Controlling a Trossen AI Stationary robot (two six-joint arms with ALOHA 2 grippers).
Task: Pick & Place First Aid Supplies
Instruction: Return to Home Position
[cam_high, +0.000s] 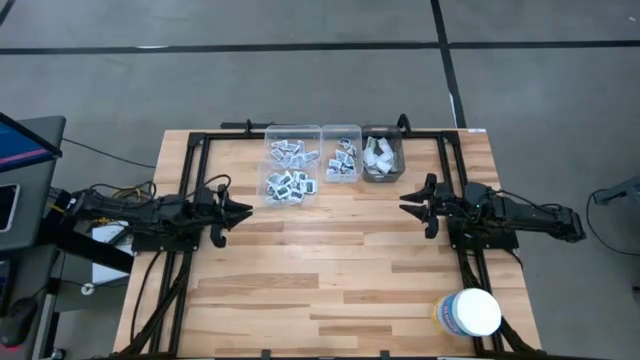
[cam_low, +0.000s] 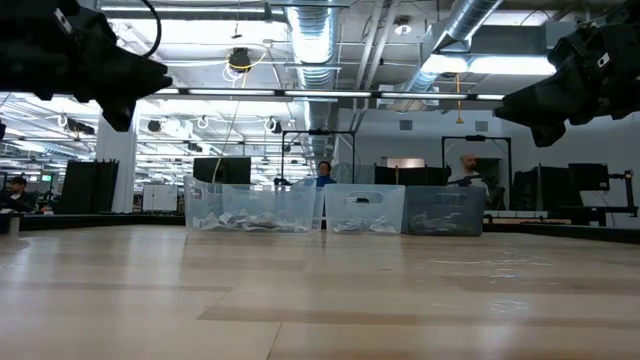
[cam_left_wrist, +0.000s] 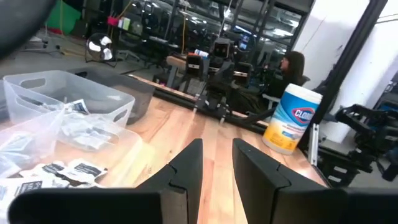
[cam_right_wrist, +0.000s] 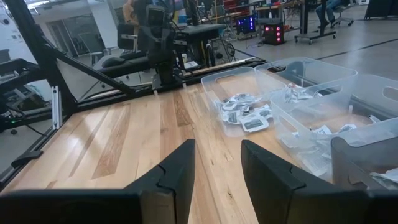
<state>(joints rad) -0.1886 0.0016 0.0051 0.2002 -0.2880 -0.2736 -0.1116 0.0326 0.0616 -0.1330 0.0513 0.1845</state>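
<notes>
At the table's (cam_high: 330, 270) far edge, small packets (cam_high: 288, 184) lie in the wide bin (cam_high: 293, 128) and the middle bin (cam_high: 342, 126), and white wrappers (cam_high: 377, 158) in the grey bin (cam_high: 384, 128). The left gripper (cam_high: 244, 211) hovers at the table's left and the right gripper (cam_high: 408, 206) at its right, both with jaws partly open and empty.

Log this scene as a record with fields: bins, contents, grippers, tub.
left bin: clear, widest, holds packets
middle bin: clear, holds more packets
right bin: grey, holds white wrappers
left gripper: open, empty, raised over the table, left side
right gripper: open, empty, raised over the right side
tub: upright, on table corner by right arm
</notes>
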